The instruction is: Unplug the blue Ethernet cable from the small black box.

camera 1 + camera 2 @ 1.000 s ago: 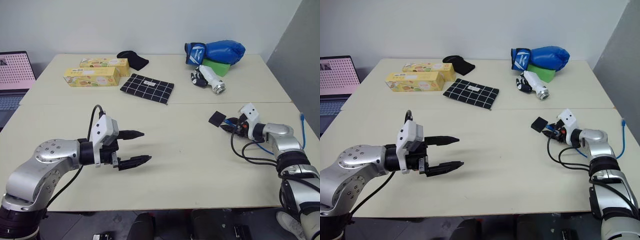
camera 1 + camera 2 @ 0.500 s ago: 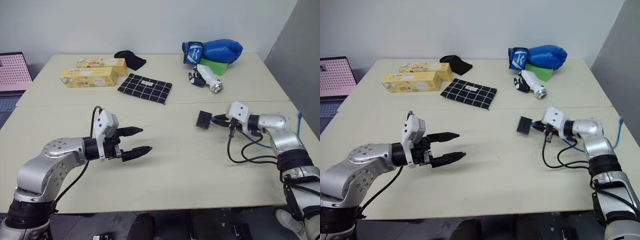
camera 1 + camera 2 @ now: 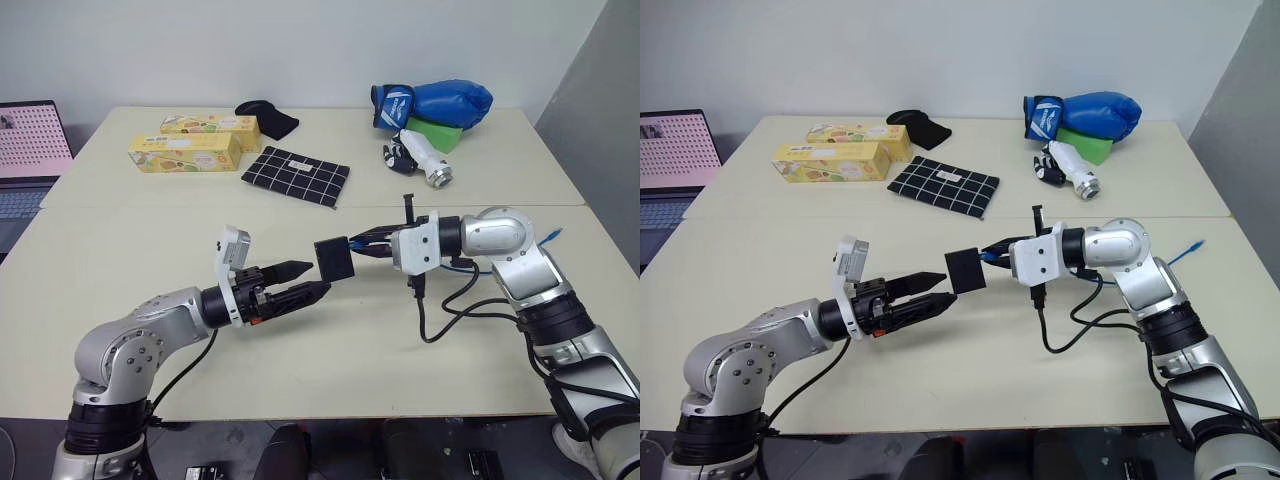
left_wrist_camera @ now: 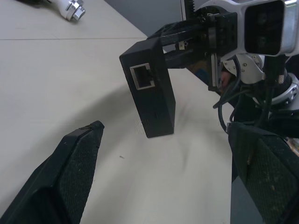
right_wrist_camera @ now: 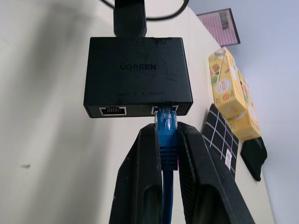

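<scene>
Box held up between the hands, cable not yet out

Cable (image 5: pixel 166 135) and box (image 3: pixel 333 262) hang together above the middle of the bench (image 3: pixel 130 240), carried by the right hand (image 5: pixel 165 149), which is clenched on the blue plug boot just behind the socket. The plug sits seated in one of the box's two ports. From the box, the left hand (image 3: pixel 308 282) lies at about eight o'clock, just short of it, its fingers (image 4: pixel 70 177) spread wide and touching nothing. The step in hand looks like the handover: the box wants bracing before any pull. Next move, by my reading, calls for the left hand to close across the box's flat sides, then a straight pull apart, with the latch tab pressed
</scene>
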Robot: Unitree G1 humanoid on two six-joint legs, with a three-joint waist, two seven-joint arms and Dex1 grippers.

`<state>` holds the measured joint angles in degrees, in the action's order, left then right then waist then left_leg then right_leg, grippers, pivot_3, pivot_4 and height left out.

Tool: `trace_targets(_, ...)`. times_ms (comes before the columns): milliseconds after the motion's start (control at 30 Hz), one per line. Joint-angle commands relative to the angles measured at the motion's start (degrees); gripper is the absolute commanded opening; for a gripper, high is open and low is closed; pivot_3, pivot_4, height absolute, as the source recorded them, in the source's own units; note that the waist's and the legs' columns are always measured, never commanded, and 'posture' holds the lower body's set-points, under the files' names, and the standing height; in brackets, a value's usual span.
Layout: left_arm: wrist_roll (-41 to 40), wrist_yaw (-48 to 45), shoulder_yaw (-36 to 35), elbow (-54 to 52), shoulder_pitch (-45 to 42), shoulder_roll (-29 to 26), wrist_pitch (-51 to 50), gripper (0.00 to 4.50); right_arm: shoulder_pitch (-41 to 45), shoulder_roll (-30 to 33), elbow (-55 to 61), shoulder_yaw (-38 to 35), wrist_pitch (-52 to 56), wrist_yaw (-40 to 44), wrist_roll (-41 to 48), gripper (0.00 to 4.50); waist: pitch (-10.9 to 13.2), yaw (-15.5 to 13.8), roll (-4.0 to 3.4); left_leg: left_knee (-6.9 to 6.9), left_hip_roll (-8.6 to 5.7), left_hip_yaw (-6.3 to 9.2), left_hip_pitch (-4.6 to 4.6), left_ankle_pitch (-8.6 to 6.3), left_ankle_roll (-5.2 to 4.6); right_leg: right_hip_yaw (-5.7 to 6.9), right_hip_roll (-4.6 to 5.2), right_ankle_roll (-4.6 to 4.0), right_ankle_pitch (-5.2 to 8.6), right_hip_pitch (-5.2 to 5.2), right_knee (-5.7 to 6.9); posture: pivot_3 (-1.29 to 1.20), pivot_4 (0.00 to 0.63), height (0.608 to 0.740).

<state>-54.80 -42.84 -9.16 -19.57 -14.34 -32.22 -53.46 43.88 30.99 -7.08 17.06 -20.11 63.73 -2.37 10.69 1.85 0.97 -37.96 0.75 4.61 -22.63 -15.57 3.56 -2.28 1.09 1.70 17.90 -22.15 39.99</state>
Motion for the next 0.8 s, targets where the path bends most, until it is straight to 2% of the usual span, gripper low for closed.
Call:
trace_targets(33, -1.0, 0.9, -0.3, 0.2, -1.7, 1.3, 0.7, 4.5, 0.9, -0.1, 4.3, -0.5, 1.6, 0.4, 2.3, 0.17, 0.0, 0.0, 0.0, 0.0, 0.0, 0.01, 0.0, 0.0, 0.0, 0.01, 0.0, 0.0, 0.0, 0.0, 0.0, 0.0, 0.15, 0.74)
trace_targets(100, -0.8, 0.9, -0.1, 0.9, -2.0, 1.8, 0.9, 4.5, 0.6, -0.2, 5.2, -0.4, 2.3, 0.4, 2.6, 0.17, 0.0, 0.0, 0.0, 0.0, 0.0, 0.01, 0.0, 0.0, 0.0, 0.01, 0.0, 0.0, 0.0, 0.0, 0.0, 0.0, 0.15, 0.74)
trace_targets(200, -1.0, 0.2, 0.3, 1.4, -2.2, 2.1, 0.9, 4.01, 0.4, -0.4, 6.1, -0.2, 2.7, 0.2, 2.7, 0.17, 0.0, 0.0, 0.0, 0.0, 0.0, -0.01, 0.02, 0.0, 0.0, 0.0, 0.0, 0.0, 0.0, 0.0, 0.0, 0.0, 0.15, 0.74)
trace_targets(633, -3.3, 0.6, -0.3, 2.8, -3.5, 2.9, -0.2, 1.11, 0.7, -1.2, 6.7, 1.3, -0.7, -1.4, -0.2, 0.17, 0.0, 0.0, 0.0, 0.01, 0.0, 0.0, 0.02, 0.0, 0.0, 0.0, 0.0, 0.0, 0.0, 0.0, 0.0, 0.0, 0.15, 0.74)
trace_targets(700, -3.0, 0.8, -0.3, 2.9, -3.3, 2.6, -0.1, 0.81, 0.4, -0.9, 7.1, 1.7, -1.4, -1.5, -1.0, 0.17, 0.0, 0.0, 0.0, 0.01, -0.01, 0.0, 0.02, 0.0, 0.0, 0.0, 0.0, 0.0, 0.0, 0.0, 0.0, 0.0, 0.15, 0.74)
trace_targets(767, -3.0, 0.5, -0.3, 2.9, -3.0, 2.2, -0.1, 0.8, 0.1, -0.4, 7.1, 2.1, -3.0, -1.8, -1.9, 0.17, 0.0, 0.0, 0.0, 0.01, -0.01, 0.0, 0.01, 0.01, 0.01, 0.0, 0.0, 0.0, 0.0, 0.0, -0.01, 0.0, 0.15, 0.74)
trace_targets(800, -3.2, 0.4, -0.5, 2.8, -2.9, 2.0, -0.2, 0.8, -0.1, -0.3, 6.9, 2.1, -3.8, -2.3, -2.3, 0.52, 0.0, 0.0, 0.0, 0.01, -0.01, 0.0, 0.01, 0.01, 0.02, 0.01, 0.0, 0.0, 0.0, 0.0, -0.01, 0.0, 0.15, 0.74)
